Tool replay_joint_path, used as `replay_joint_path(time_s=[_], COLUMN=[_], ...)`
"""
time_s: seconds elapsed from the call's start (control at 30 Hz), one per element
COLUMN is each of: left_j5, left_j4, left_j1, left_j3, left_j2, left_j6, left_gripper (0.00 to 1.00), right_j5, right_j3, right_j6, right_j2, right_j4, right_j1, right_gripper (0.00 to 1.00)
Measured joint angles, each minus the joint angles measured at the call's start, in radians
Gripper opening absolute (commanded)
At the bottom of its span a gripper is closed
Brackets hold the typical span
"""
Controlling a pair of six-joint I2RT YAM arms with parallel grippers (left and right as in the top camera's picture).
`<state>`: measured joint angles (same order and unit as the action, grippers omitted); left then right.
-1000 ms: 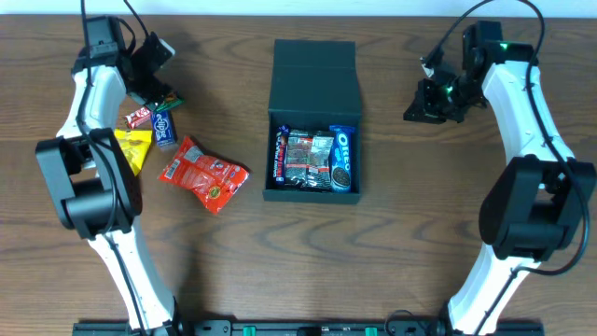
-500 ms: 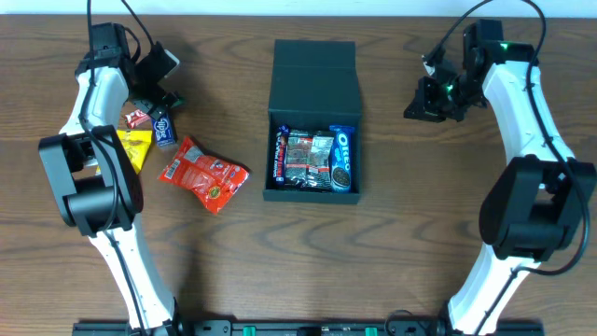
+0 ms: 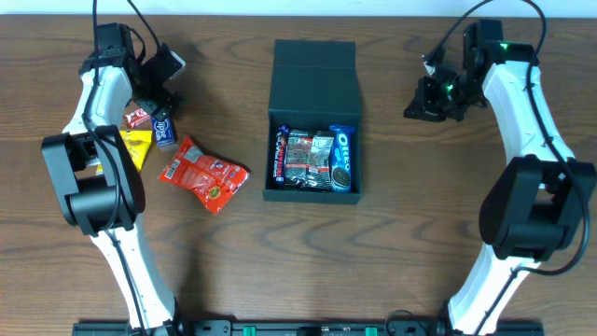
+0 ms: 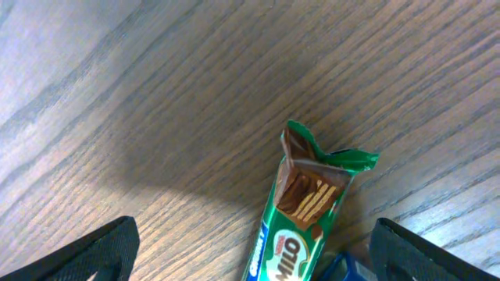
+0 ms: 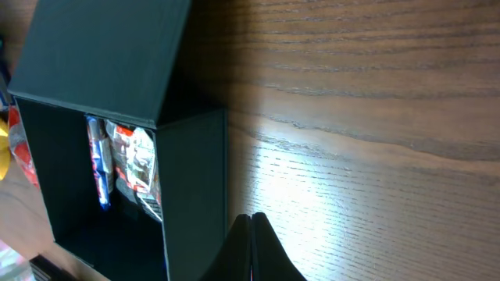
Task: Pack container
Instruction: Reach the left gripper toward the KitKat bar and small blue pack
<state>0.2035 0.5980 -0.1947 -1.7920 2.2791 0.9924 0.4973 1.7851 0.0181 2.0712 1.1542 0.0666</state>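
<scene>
Nearest the near edge of the tabletop [image 3: 392, 271] lies a red snack packet [image 3: 203, 174], left of the middle. Level with it, about midway between the left and right edges, sits the container [image 3: 313, 191], a matte black cardboard box. Its tray already holds an Oreo packet [image 3: 342, 159] against the right wall, silvery packets [image 3: 311, 154] beside it and a dark blue bar [image 3: 278, 154] along the left wall.

Further back, toward the left edge, a yellow packet [image 3: 137, 147], a small blue packet [image 3: 165, 129] and a small red bar [image 3: 138, 117] lie close together. Just beyond them a green Milo bar [image 4: 301, 207] rests flat on the wood. The left end effector [image 3: 157, 84] hangs over it with its fingers [image 4: 98, 251] spread wide, gripping nothing.

The container's hinged lid [image 3: 314, 75] lies open, reaching toward the far edge. Near the far right corner the right end effector [image 5: 250, 238] is pinched fully closed and empty, well apart from the container.

The container is probably light and fairly stiff, though thin cardboard walls would buckle under a hard pinch and the matte surface may slide on the wood. The lid's free far edge looks the best place to take hold, folding it over the hinge.
</scene>
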Motion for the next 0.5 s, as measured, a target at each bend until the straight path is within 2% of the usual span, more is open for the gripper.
replay_joint_path(time_s=[0.27,0.5], left_j5=[0.007,0.018], left_j4=[0.006,0.019], left_j1=[0.0,0.0], left_j3=[0.0,0.0], left_j2=[0.019,0.02], left_j6=[0.0,0.003], left_gripper=[0.93,0.81], right_j5=[0.0,0.0], right_j3=[0.0,0.0], right_j6=[0.0,0.0], right_j2=[0.0,0.0], right_j4=[0.0,0.0], right_j1=[0.0,0.0], right_gripper=[0.02,0.02])
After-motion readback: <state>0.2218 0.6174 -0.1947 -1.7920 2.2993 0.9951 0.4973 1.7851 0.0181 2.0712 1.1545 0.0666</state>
